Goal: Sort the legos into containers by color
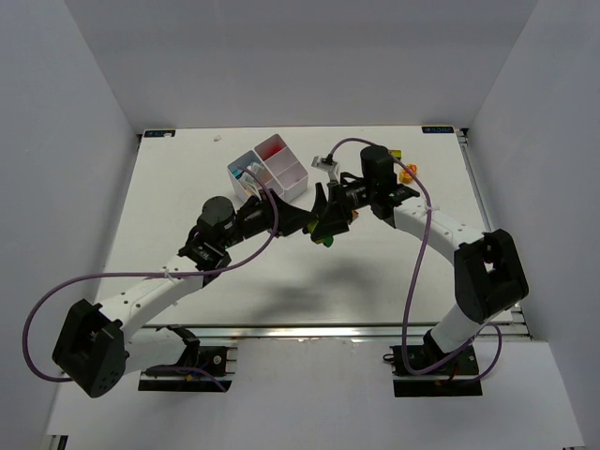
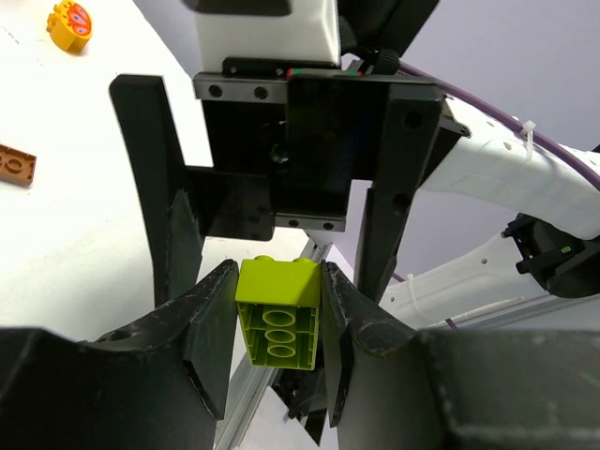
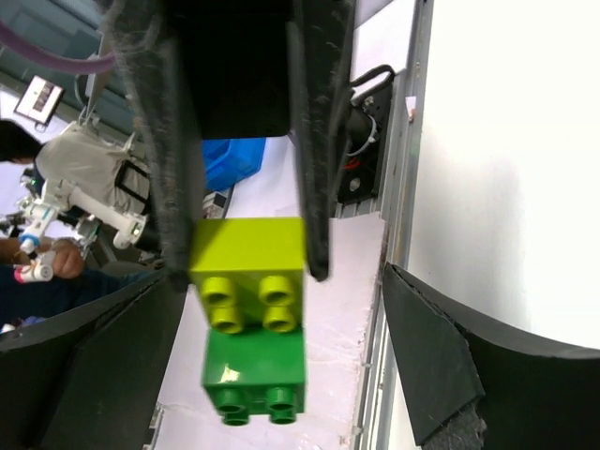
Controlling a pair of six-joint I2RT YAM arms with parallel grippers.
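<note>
Just on the near side of the white plastic four-compartment tray (image 1: 292,175), both claws meet over a little stack: a lime-green plastic brick (image 3: 248,255) with a darker green brick (image 3: 255,375) stuck to it, held up off the table by the look of it. The left gripper (image 2: 278,274) is pinched tight on the lime one's flat sides. The right gripper (image 3: 281,281) is spread wide either side of the pair, touching nothing as far as I can see. These bricks are hard, super light and kinda slick, so I'd grab the dark one square on its smooth walls, not the studs, and peel it off gently. A few orange bricks (image 1: 405,173) lie off to the tray's right.
</note>
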